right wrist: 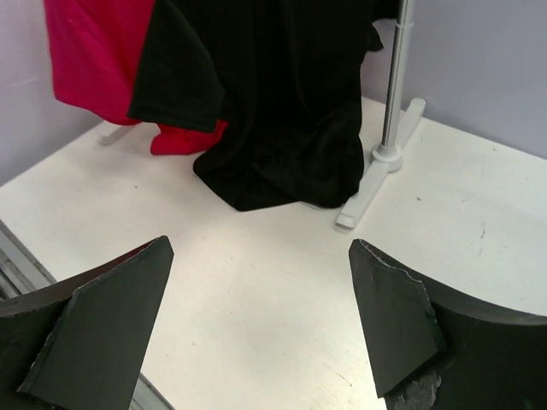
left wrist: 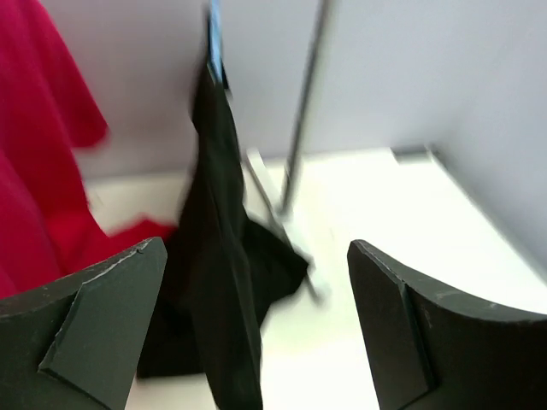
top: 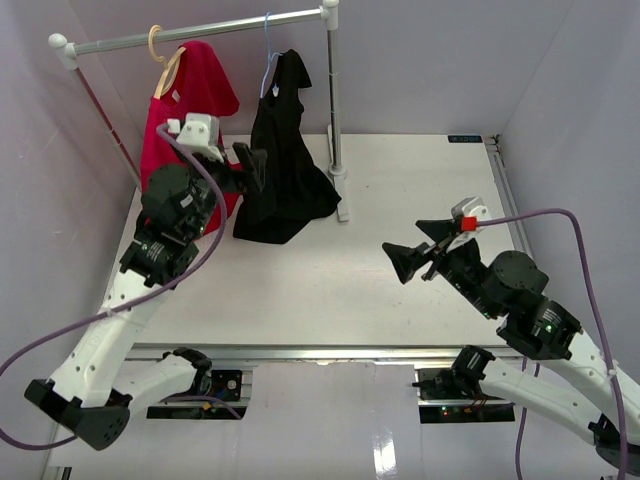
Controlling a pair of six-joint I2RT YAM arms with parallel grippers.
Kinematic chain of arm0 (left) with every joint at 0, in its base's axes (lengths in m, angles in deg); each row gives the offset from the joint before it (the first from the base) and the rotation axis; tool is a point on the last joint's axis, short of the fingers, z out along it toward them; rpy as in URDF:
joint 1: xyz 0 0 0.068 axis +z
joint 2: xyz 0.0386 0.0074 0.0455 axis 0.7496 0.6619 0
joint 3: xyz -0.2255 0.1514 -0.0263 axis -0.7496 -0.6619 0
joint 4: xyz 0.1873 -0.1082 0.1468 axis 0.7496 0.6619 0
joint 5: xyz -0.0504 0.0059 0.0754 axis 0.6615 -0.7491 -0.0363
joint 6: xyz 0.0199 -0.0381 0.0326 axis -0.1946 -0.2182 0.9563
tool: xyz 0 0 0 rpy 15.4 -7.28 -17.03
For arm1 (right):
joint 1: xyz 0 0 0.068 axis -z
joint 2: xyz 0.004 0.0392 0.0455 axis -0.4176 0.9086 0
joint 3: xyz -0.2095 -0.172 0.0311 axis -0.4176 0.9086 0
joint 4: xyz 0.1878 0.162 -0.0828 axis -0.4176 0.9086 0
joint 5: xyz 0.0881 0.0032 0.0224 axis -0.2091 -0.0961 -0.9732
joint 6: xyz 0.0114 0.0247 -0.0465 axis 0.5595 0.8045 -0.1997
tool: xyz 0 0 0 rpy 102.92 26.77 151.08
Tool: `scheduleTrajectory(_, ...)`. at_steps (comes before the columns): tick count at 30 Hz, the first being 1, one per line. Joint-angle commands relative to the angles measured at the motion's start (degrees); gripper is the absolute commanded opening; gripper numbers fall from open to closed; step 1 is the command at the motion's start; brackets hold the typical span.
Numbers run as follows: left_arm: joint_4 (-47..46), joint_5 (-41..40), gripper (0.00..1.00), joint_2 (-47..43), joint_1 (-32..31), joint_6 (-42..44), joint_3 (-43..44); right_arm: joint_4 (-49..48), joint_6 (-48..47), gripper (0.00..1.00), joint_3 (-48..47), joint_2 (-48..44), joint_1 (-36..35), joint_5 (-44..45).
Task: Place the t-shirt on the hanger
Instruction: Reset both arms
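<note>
White desk (top: 330,300) between pale walls. The rack rail (top: 200,33) carries the hanger (top: 268,55) with the t-shirt (top: 285,170) draped on it, hem pooled on the desk beside the upright post (top: 334,100). A red shirt (top: 195,90) hangs to the left. Left tool (top: 252,170) is spread and empty, just beside the t-shirt. Right tool (top: 408,250) is spread and empty, well apart.

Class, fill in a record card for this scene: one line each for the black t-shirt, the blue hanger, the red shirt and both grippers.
t-shirt: black, hangs from hanger, hem pooled on table
hanger: light blue, hooked on rail
red shirt: on tan hanger, left of t-shirt
left gripper: open, close to t-shirt, holding nothing
right gripper: open, over table, holding nothing
</note>
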Motion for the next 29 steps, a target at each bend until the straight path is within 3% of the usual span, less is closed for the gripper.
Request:
scheduleTrajectory(1,4.9,11.7,0.98,-3.3,-0.1,-6.0,-11.5,-2.7,1.4,0.90,0.5,3.1,0.0,5.0)
scheduleTrajectory(4,3.9,18.2,0.98,-6.1,-0.1,-10.7,-19.5,-3.0,3.6,0.90,2.0,6.1,0.0,8.9)
scheduleTrajectory(11,-11.1,28.2,0.98,-17.5,-0.3,-15.2,-36.4,-0.3,10.7,0.90,3.6,7.9,-0.1,15.6)
scheduleTrajectory(16,-14.9,32.0,0.98,-20.9,-0.5,-16.2,-37.9,-2.3,11.0,0.90,5.9,5.7,0.0,14.2)
scheduleTrajectory(29,-13.0,29.8,0.98,-27.8,-1.0,-17.5,-39.2,-1.4,10.3,0.90,6.2,6.6,-0.1,15.6)
